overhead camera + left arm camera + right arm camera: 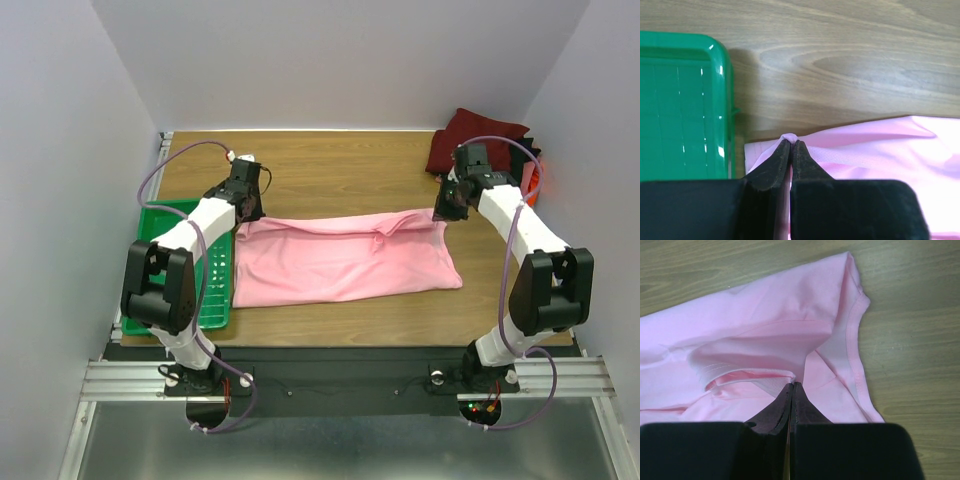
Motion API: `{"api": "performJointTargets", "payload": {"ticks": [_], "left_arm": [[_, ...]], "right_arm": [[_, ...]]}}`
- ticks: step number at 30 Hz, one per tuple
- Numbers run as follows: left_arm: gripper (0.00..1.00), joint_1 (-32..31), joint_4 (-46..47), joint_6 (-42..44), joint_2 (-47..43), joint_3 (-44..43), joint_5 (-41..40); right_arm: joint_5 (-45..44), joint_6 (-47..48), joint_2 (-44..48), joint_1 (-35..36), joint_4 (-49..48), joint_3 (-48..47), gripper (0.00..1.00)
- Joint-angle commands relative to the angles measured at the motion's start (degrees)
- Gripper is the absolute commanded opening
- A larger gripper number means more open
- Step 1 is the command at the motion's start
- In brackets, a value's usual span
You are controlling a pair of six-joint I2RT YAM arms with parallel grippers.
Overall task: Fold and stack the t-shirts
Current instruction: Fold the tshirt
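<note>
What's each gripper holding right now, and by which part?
Both are shut on the pink t-shirt: the left gripper pinches its far left corner beside the green tray, the right gripper pinches a fabric edge at its far right end.

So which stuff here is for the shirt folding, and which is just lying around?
For the job: pink t-shirt, pinched by the left tool and the right tool; dark red shirt heap in the far right corner.
Just lying about: green tray, left of the pink shirt.
</note>
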State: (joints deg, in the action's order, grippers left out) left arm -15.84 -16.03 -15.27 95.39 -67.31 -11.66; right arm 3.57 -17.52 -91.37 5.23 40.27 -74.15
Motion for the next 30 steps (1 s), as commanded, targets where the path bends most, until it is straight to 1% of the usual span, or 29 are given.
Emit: {"api": "performJointTargets", "payload": {"ticks": [1,10,16,17,18,19,20,21,22,24,25,26,28,30], "left_arm": [[0.07,-0.69,-1.02,-0.29,-5.13,2.97,-1.61],[0.07,-2.0,-4.53,-1.96,-8.2,5.7,-1.61],[0.07,-3.5,-7.34,-3.54,-10.05,7.63,-0.73],[0.12,-3.59,-7.69,-3.54,-10.4,7.98,-0.21],[0.15,-3.68,-8.57,-3.8,-11.27,8.68,0.32],[0.31,-3.76,-9.01,-4.15,-11.98,9.21,0.41],[0.56,-3.76,-9.63,-5.2,-13.99,10.52,0.06],[0.65,-3.76,-9.81,-5.73,-15.23,11.31,-0.11],[0.77,-3.76,-9.81,-6.35,-16.72,12.19,-0.29],[0.85,-3.76,-9.9,-7.58,-21.36,13.86,-0.99],[0.92,-3.76,-9.63,-7.93,-22.87,14.13,-1.6],[0.94,-3.76,-9.02,-7.94,-24.89,14.13,-2.05],[0.99,-3.76,-5.7,-6.8,-25.52,13.18,-2.23],[0.99,-3.76,-3.75,-5.92,-22.64,10.29,-1.44]], "right_arm": [[-2.25,0.73,2.34,-0.31,2.62,-0.56,0.0],[-2.69,0.2,4.09,-0.31,6.48,0.06,0.0],[-2.61,-0.59,5.77,-0.31,8.59,2.43,0.0],[-2.43,-0.59,6.2,-0.31,9.38,2.87,0.0],[-2.43,-0.5,6.38,-0.31,9.91,3.74,0.04],[-2.61,-0.59,6.64,-0.31,10.35,4.1,0.11],[-3.22,-0.67,7.34,-0.31,11.14,4.62,0.39],[-3.22,-0.76,7.7,-0.31,11.32,5.41,0.48],[-4.7,-0.85,7.96,-0.31,11.41,5.68,0.53],[-5.68,-1.03,7.71,-0.31,11.41,4.64,0.62],[-5.68,-0.94,7.18,-0.31,11.32,3.76,0.63],[-5.86,-1.11,6.48,-0.31,11.32,2.79,0.64],[-6.03,-1.12,3.94,-0.31,10.62,0.51,0.64],[-5.77,-1.38,1.82,-0.31,8.87,-2.57,0.64]]}}
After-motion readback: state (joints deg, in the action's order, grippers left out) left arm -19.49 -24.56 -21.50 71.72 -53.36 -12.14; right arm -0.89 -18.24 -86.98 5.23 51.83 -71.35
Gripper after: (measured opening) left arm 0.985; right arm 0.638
